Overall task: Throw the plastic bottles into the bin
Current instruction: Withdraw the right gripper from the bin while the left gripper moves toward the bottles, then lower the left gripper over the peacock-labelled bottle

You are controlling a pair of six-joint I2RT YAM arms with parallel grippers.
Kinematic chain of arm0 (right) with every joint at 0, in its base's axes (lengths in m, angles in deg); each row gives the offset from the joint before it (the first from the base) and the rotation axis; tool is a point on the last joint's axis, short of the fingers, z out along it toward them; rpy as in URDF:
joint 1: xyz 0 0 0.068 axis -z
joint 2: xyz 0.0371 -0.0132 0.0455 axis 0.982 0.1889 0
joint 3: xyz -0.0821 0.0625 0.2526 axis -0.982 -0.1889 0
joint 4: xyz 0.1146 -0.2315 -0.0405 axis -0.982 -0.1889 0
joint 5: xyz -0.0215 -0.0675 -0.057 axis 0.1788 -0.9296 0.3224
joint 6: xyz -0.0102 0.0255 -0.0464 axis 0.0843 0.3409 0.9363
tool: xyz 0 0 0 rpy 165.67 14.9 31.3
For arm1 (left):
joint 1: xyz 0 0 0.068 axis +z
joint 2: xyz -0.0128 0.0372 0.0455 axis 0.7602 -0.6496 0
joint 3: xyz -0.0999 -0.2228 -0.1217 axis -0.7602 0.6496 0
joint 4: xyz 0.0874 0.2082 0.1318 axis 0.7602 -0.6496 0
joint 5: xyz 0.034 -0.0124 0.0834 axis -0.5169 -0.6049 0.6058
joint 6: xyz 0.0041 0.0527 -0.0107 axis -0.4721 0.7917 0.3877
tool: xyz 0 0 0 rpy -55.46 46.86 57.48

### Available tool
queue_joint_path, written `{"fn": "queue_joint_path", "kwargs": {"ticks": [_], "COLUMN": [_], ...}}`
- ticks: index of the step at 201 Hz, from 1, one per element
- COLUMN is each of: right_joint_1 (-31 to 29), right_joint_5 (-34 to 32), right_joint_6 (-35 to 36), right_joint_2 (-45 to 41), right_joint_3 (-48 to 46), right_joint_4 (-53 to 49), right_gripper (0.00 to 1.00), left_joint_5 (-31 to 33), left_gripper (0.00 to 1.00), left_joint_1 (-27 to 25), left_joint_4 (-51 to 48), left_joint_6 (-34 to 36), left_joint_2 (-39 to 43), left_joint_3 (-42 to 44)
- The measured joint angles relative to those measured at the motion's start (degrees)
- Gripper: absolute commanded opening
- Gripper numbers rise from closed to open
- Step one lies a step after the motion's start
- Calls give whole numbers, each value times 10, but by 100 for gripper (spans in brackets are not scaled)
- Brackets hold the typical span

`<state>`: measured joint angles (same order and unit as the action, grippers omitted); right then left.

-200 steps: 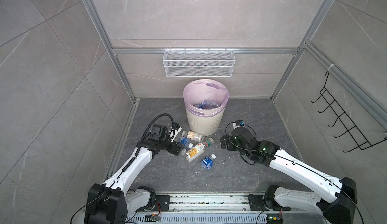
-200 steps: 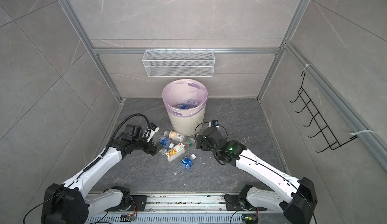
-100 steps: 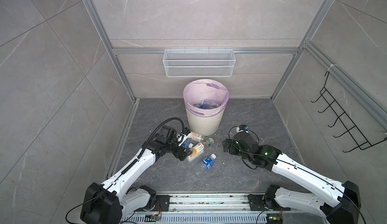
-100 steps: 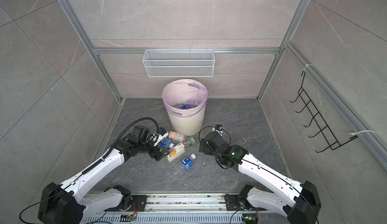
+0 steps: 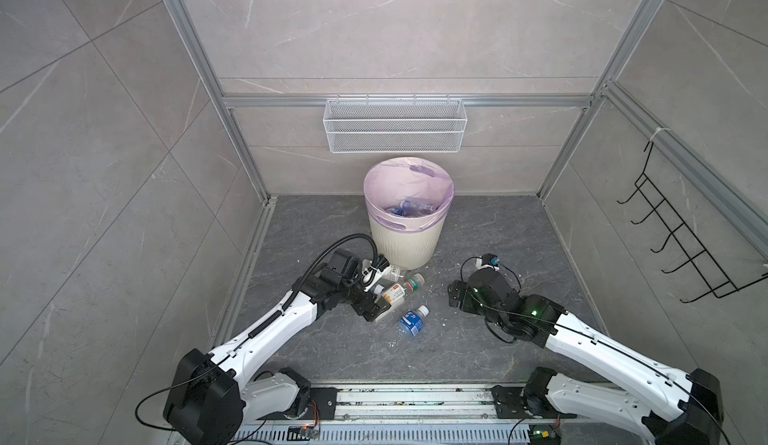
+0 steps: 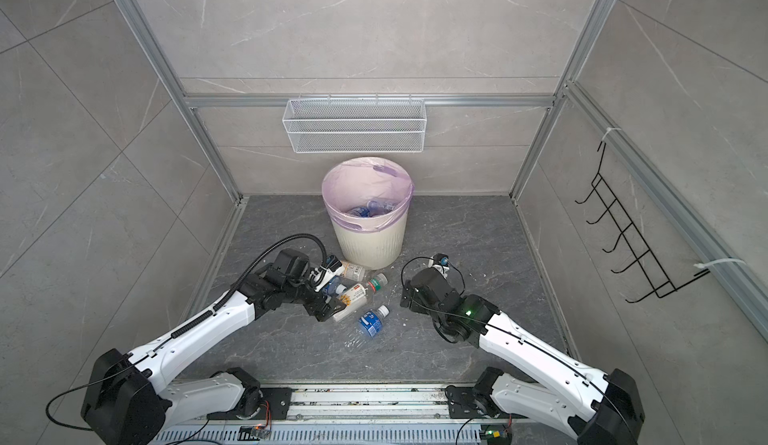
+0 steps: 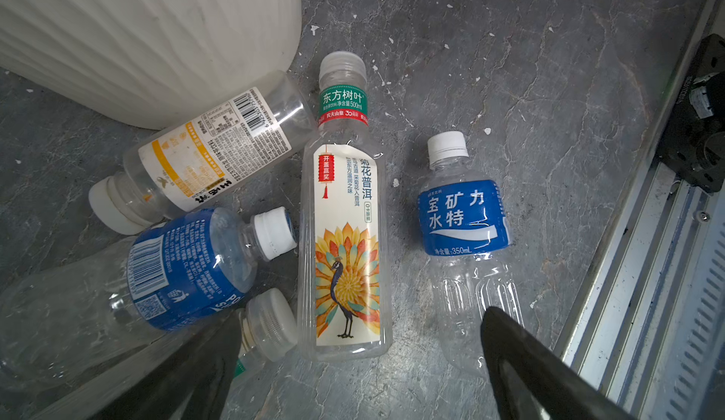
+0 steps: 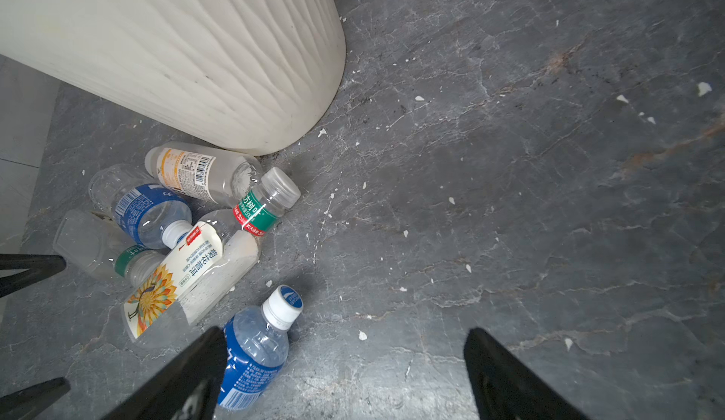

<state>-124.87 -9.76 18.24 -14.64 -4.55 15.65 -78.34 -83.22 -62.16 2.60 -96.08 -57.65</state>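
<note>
Several plastic bottles lie on the dark floor at the foot of the bin (image 5: 405,247) (image 6: 370,239). More bottles (image 5: 409,208) rest inside its lilac bag. My left gripper (image 5: 376,308) (image 7: 361,322) hangs open over the pile, its fingers either side of the base of a peacock-label bottle (image 7: 347,241). A blue-label bottle (image 7: 463,218) (image 5: 411,322) lies apart, nearer the rail. My right gripper (image 5: 455,297) (image 8: 345,337) is open over bare floor, with that blue-label bottle (image 8: 255,355) just beside one finger.
A white wire mesh basket (image 5: 395,131) hangs on the back wall above the bin. A black hook rack (image 5: 685,247) is on the right wall. The arms' base rail (image 5: 415,397) runs along the front edge. White flecks dot the floor.
My left gripper has moved right and toward the front, from beside the pile to over it. My right gripper has drawn back slightly toward the front. Both stay open.
</note>
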Motion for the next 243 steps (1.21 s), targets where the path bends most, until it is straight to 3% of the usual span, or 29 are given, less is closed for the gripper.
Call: {"fn": "queue_joint_path", "kwargs": {"ticks": [124, 243], "right_joint_1": [-14, -15], "right_joint_5": [-4, -11], "right_joint_6": [-10, -19], "right_joint_2": [17, 12], "right_joint_3": [0, -12], "right_joint_4": [-3, -7], "right_gripper": [88, 85], "left_joint_5": [19, 39], "left_gripper": [84, 78], "left_joint_1": [-20, -27], "left_joint_4": [20, 30], "left_joint_6": [-2, -2], "left_joint_2": [-91, -157], "left_joint_3": [-18, -35]}}
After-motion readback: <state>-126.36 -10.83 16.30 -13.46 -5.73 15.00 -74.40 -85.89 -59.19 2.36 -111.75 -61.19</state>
